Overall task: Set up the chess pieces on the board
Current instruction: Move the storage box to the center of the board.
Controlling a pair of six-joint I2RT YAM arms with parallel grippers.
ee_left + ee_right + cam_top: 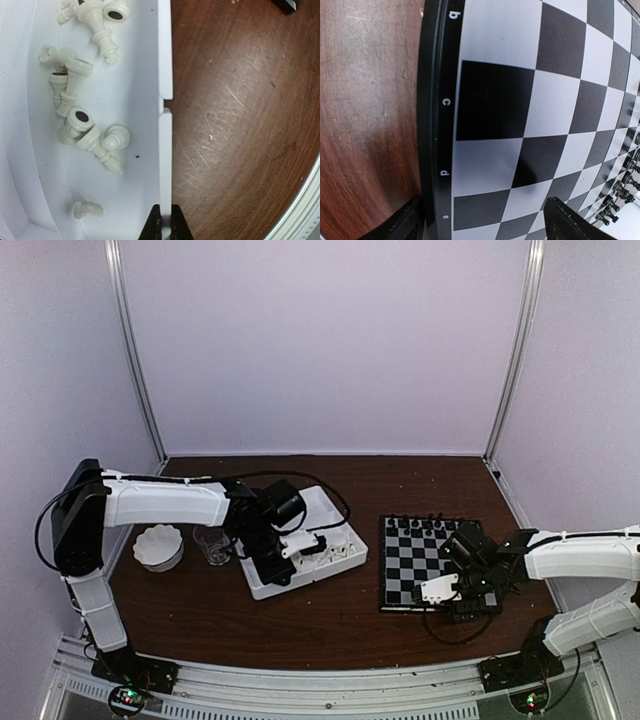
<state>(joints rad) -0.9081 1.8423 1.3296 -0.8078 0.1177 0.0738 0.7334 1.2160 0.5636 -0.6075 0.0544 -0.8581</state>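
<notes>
The board [405, 570] is laid flat on the brown table [330, 625], right of centre. A white tray [320, 575] is set to its left, apart from it. The right gripper [485, 222] is held low over the board's near rim, by the letters c and d, its jaws spread wide with nothing between them. The left gripper [163, 216] is closed almost fully on the tray's thin side wall. A white bowl [158, 545] and a clear cup [212, 545] are placed left of the tray. Black chess pieces [430, 526] are lined up along the board's far edge. White chess pieces [95, 140] are scattered on their sides in the tray.
</notes>
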